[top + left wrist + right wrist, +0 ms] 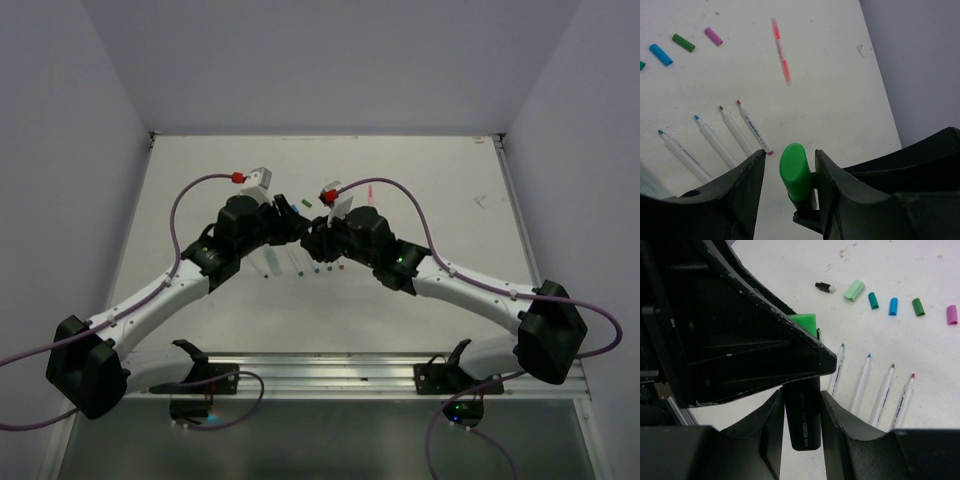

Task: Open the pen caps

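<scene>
The bright green pen cap (794, 170) sits on the black highlighter body (802, 420), which my right gripper (801, 395) is shut on, holding it above the table. My left gripper (790, 155) stands open around that cap, with a gap showing on its left side. In the right wrist view the left gripper's finger (765, 350) covers most of the green cap (805, 322). Both grippers meet at mid-table (308, 230). Loose caps lie in a row: black (824, 287), pale green (854, 290), teal (873, 300), blue (893, 306), dark green (918, 307), magenta (952, 314).
Several uncapped white pens (885, 390) lie side by side on the table below the grippers. A pink pen (781, 50) lies alone farther out. Grey walls (60, 150) enclose the white table (420, 170) on three sides.
</scene>
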Controlling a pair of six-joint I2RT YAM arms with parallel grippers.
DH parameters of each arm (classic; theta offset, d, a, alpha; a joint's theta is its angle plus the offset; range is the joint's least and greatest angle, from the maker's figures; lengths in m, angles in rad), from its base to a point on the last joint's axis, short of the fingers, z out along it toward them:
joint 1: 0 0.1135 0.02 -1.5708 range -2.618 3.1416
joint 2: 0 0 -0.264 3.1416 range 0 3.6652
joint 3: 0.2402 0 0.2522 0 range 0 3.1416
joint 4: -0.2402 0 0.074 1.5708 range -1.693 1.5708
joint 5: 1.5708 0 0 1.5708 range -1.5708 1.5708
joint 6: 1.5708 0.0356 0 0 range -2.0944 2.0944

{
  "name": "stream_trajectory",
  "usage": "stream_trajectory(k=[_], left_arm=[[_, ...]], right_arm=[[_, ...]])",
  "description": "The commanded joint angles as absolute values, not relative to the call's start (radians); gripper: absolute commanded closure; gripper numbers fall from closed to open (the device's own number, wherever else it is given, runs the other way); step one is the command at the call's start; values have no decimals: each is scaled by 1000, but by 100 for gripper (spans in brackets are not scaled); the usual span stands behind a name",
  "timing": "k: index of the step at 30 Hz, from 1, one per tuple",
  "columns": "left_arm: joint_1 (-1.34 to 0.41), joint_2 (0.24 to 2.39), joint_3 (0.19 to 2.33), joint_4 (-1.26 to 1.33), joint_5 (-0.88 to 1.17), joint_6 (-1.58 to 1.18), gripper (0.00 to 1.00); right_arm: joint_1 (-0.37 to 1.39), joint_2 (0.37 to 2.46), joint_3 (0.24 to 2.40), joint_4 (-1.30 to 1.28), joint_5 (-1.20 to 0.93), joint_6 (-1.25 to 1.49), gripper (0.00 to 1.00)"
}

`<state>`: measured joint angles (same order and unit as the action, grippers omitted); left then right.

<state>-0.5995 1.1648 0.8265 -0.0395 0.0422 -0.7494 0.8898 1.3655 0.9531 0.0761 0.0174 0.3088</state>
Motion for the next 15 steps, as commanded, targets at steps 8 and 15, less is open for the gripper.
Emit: stream_trajectory(k=[8,15], left_arm=[[-611,1164,861,18,-21,-765,64],[-609,1163,848,37,-34,-784,50]], right_arm=[[900,1361,953,138,54,290,100],[900,1362,945,143,43,291,100]])
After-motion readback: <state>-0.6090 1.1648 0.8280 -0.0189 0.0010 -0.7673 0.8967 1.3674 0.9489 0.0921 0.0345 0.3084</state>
